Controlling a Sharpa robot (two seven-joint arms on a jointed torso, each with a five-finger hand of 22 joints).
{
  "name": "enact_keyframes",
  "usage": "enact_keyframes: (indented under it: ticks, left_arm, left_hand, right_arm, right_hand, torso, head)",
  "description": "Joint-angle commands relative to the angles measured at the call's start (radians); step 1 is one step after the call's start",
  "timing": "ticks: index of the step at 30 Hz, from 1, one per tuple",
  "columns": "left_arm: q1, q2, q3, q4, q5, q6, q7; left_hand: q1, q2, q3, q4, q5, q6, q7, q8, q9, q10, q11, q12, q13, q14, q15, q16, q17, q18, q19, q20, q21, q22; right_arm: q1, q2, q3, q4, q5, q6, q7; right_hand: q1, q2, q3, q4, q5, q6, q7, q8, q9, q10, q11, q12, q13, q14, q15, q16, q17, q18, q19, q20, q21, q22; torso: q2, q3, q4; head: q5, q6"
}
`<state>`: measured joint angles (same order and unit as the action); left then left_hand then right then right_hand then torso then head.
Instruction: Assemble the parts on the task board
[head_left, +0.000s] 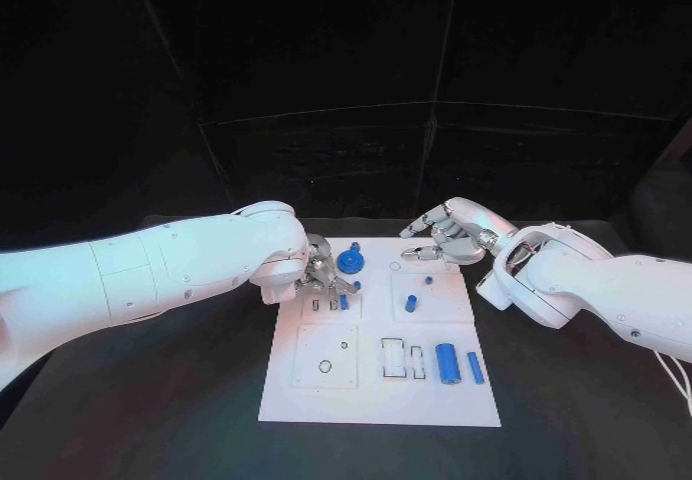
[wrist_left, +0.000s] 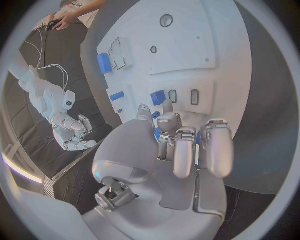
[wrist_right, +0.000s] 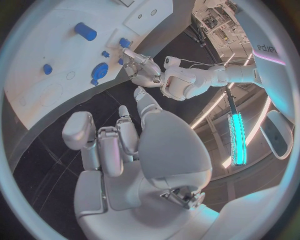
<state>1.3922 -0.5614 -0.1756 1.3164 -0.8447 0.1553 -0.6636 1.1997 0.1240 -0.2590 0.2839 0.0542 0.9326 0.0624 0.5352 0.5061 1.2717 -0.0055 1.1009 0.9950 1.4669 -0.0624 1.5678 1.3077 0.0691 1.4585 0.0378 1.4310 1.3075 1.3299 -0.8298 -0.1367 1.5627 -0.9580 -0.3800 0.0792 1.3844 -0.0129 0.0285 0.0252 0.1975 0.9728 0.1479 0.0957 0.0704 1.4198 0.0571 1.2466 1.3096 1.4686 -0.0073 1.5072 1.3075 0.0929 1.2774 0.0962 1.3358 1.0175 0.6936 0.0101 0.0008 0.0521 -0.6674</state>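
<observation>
Nearest, loose blue cylinder (head_left: 447, 362) & thin bar (head_left: 475, 367) lie unplaced on task board (head_left: 381, 400). Farther up, left hand (head_left: 320, 275) reaches for small blue part (head_left: 342, 300), prob. to seat it; needs careful alignment. Right hand (head_left: 451, 238) curled, holds nothing, at far edge.

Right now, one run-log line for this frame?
left hand: reaching for small blue part, board's far left | right hand: holds nothing, above task board far edge | blue gear: on board | blue cylinder: lying near right
</observation>
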Motion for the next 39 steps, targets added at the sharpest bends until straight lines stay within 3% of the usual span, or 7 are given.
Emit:
enact_keyframes:
  ticks: [1,32,39]
  left_arm:
    - [0.002,0.007,0.000,-0.006,-0.012,0.026,-0.014]
    - [0.001,0.033,0.000,-0.008,-0.045,0.062,-0.026]
    - [0.001,0.037,0.000,-0.011,-0.045,0.063,-0.022]
  left_hand:
    - [0.013,-0.001,0.006,-0.002,0.004,-0.008,0.002,0.009,0.003,-0.002,-0.002,0.007,0.001,0.104,-0.008,0.003,0.263,-0.019,0.024,0.000,0.005,0.014]
    - [0.062,-0.007,0.064,-0.013,0.004,-0.020,-0.001,0.036,0.029,0.009,-0.006,0.026,0.017,0.104,-0.011,0.003,0.263,-0.024,0.032,-0.002,0.019,0.041]
    - [0.100,-0.005,0.107,-0.032,0.005,-0.026,-0.004,0.041,0.036,0.010,-0.008,0.029,0.019,0.104,-0.013,0.003,0.263,-0.024,0.032,-0.004,0.021,0.045]
  right_arm:
    - [0.002,0.002,0.000,0.000,-0.006,0.010,-0.004]
    - [0.002,0.011,0.000,-0.005,0.003,0.003,-0.007]
    - [0.002,0.013,0.000,-0.007,0.003,0.003,-0.007]
  right_hand:
    - [0.004,-0.001,-0.003,-0.003,0.004,0.004,0.001,-0.007,-0.001,-0.008,0.002,-0.005,0.012,0.070,-0.006,-0.005,0.122,0.012,-0.006,0.000,-0.004,-0.001]
    - [0.001,0.002,-0.005,0.000,0.008,0.004,0.001,-0.008,-0.001,-0.008,0.002,-0.007,0.011,0.069,-0.006,-0.006,0.121,0.012,-0.007,0.000,-0.005,-0.003]
    - [0.001,0.002,-0.005,0.000,0.008,0.004,0.001,-0.008,-0.001,-0.008,0.002,-0.007,0.011,0.069,-0.006,-0.006,0.121,0.012,-0.007,0.000,-0.005,-0.003]
  torso:
    - [0.000,-0.0009,0.0002]
    - [-0.001,0.0001,0.0011]
    - [-0.001,-0.0001,0.0007]
  head:
    - [-0.001,-0.002]
    - [-0.001,-0.014]
    - [-0.001,-0.016]
